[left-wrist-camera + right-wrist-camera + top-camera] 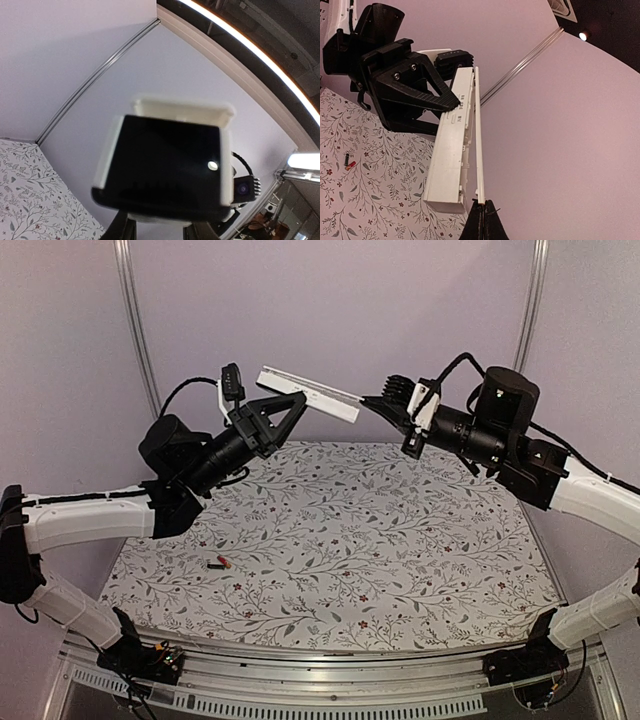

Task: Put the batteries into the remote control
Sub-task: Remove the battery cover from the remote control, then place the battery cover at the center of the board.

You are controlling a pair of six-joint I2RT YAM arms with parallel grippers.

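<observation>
Well above the bench (400,540), the left tool (292,402) holds the remote (335,406) in the air, near the back wall. Its black fingers are closed partway across the white bar, gripping it near its middle, and one end of the bar juts out towards the right arm. In the right wrist view the remote (447,160) runs lengthwise away from the camera, with the left tool's fingers (420,92) clamped near its middle. A thin white cover (478,130) lies along the remote's right edge. It stands slightly off the body, with a narrow gap showing between them for most of the length.

The right tool (484,209) is fully closed, its two dark tips pressed together on the near end of the cover. From the top view, that tool (366,400) meets the free end of the remote, tip to end.

The left wrist view is filled by the remote (177,111) seen end on and blurred. It shows a dark face framed in white, with the left tool's fingers (125,231) dark at the lower edge.

The batteries (218,563) lie on the bench, well apart from the remote and on the left arm's side. They appear as a small red and dark shape, too small to tell whether it is one cell or two. They also show in the right wrist view (349,162) on the floral bench cloth.
</observation>
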